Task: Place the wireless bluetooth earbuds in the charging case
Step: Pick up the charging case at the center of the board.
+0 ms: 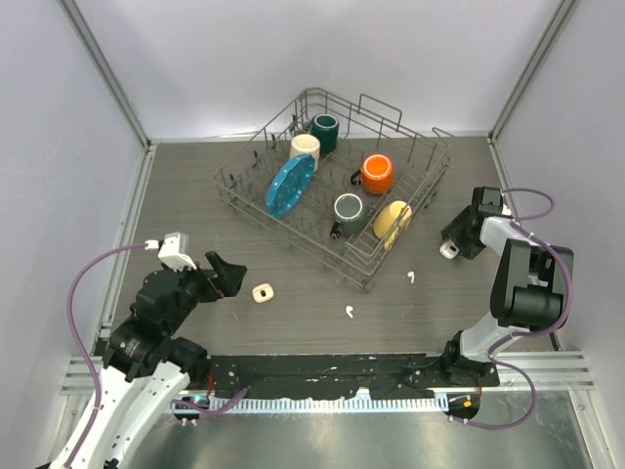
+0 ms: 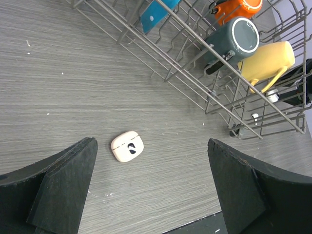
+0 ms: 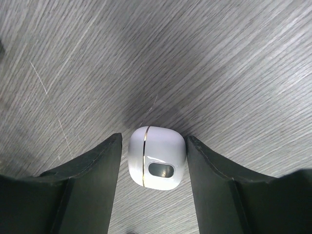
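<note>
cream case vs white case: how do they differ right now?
Colour: the cream case is beige, the white case glossy white.
Marks: the cream case shows a dark blotch, the white case a gold seam and an oval recess.
Place: the cream case lies free ahead of the open left gripper, the white case between the fingers of the right gripper.
Both small, rounded, on the table.

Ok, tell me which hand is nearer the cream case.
Left. The left hand hovers beside the cream case; the right hand is across the table, straddling a white case.
</note>
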`<state>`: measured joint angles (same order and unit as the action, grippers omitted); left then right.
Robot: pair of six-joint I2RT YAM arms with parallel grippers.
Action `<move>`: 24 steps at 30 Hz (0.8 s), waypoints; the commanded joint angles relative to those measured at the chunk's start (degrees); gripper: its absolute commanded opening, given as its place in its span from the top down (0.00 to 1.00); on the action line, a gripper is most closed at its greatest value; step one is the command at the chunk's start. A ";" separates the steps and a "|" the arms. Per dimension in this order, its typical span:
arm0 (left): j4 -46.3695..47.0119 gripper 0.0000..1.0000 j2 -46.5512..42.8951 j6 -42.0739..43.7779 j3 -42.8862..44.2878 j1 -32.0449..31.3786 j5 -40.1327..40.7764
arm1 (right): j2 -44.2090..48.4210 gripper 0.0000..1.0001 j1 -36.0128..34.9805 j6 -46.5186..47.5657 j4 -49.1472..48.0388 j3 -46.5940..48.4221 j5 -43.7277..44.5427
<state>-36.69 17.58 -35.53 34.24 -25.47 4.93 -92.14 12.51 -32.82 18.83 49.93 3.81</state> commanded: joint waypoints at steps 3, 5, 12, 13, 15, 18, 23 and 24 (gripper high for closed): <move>2.58 0.00 0.52 0.37 -0.14 0.16 -1.41 | -3.75 0.43 -0.91 1.88 4.81 -1.86 1.81; 2.94 0.00 0.61 0.55 -0.22 0.07 -2.29 | -4.01 0.44 -1.09 1.97 4.90 -1.94 1.81; 3.55 0.00 0.70 0.46 -0.05 0.07 -1.59 | 0.10 0.76 -1.26 1.53 4.64 -3.00 0.32; 4.25 0.00 0.18 -1.54 -0.66 0.16 -0.81 | 0.90 0.76 -1.26 0.92 4.72 -3.09 -0.12; 4.95 0.00 -1.05 -3.75 -1.36 0.16 0.87 | 4.14 0.81 -1.26 0.22 4.81 -3.17 -2.22; 7.24 0.00 -5.00 -5.95 -3.30 0.16 0.69 | 9.41 0.95 -1.26 -1.37 5.07 -3.00 -5.72; 10.40 0.00 -13.78 -10.68 -6.73 0.07 2.36 | 18.99 0.99 -1.26 -5.66 5.43 -3.61 -9.78; 10.58 0.00 -14.24 -11.83 -6.73 0.16 3.32 | 20.84 0.99 -1.26 -6.29 6.04 -3.70 -10.23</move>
<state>-31.70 7.07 -42.11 28.23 -25.47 5.45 -79.77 11.62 -34.89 24.45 46.15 -1.78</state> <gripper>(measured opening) 0.996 0.528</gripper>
